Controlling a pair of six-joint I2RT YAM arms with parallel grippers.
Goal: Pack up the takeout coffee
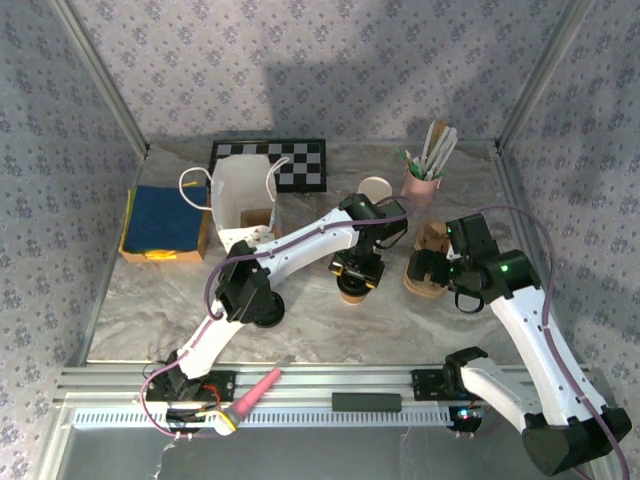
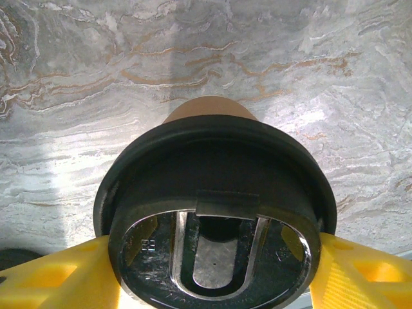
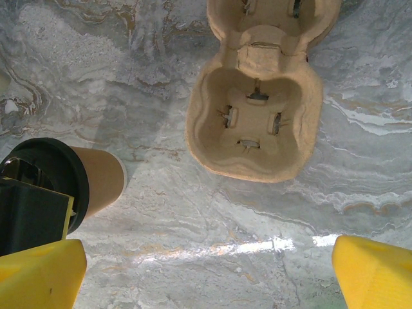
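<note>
brown paper cup (image 2: 207, 106) stands on the marble table (image 2: 64, 96), black lid (image 2: 212, 161) on top. our left gripper (image 2: 209, 257) flanks the lid; we cannot tell if it grips. right gripper (image 3: 206, 273) gapes empty near the pulp carrier (image 3: 254, 122).

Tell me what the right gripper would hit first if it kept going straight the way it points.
Probably the bare table: the right gripper points down at marble, its jaws open, with the carrier just beyond. Depth is hard to judge.
</note>
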